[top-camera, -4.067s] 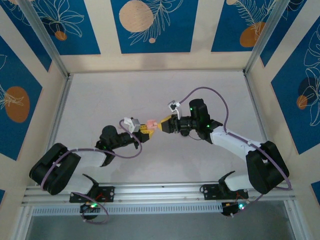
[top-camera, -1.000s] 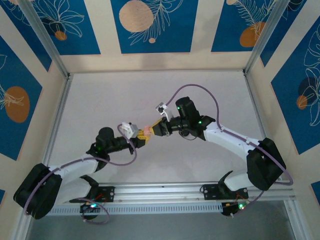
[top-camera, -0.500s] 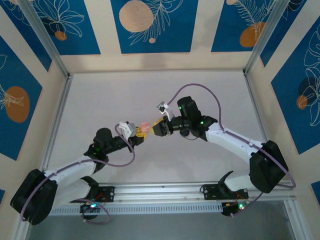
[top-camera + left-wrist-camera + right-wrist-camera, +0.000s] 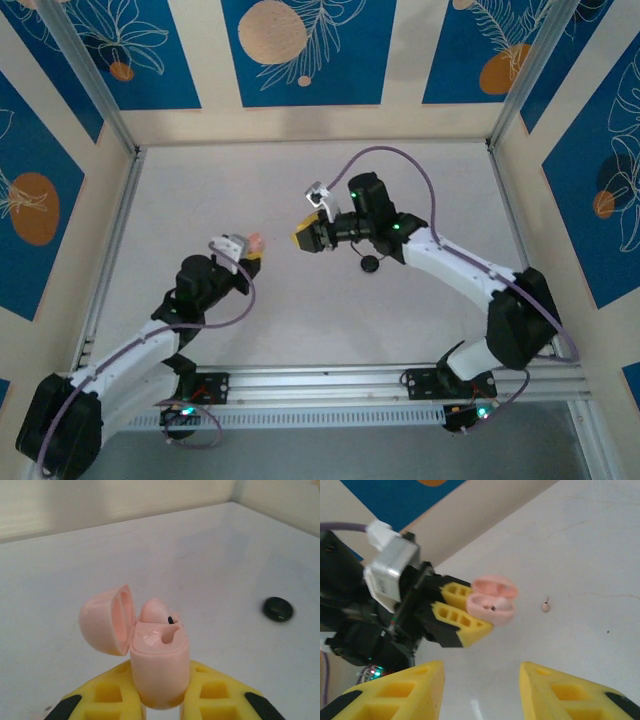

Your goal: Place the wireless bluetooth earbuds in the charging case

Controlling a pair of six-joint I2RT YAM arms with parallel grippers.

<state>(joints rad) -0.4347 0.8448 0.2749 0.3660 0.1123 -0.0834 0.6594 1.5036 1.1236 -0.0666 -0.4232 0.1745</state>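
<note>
The open charging case (image 4: 159, 667) was clamped by the left gripper (image 4: 162, 692); the right gripper (image 4: 481, 670) was held spread and empty.
A pale earbud (image 4: 546, 605) was seen lying on the table (image 4: 580, 545), just past the case and ahead of the right gripper's parted fingers, touched by neither.

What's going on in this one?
The left gripper holds the pink charging case, lid open, with what looks like one earbud seated and the other slot empty. The right gripper is open and empty, away from the case. A tiny pale earbud lies loose on the table.
</note>
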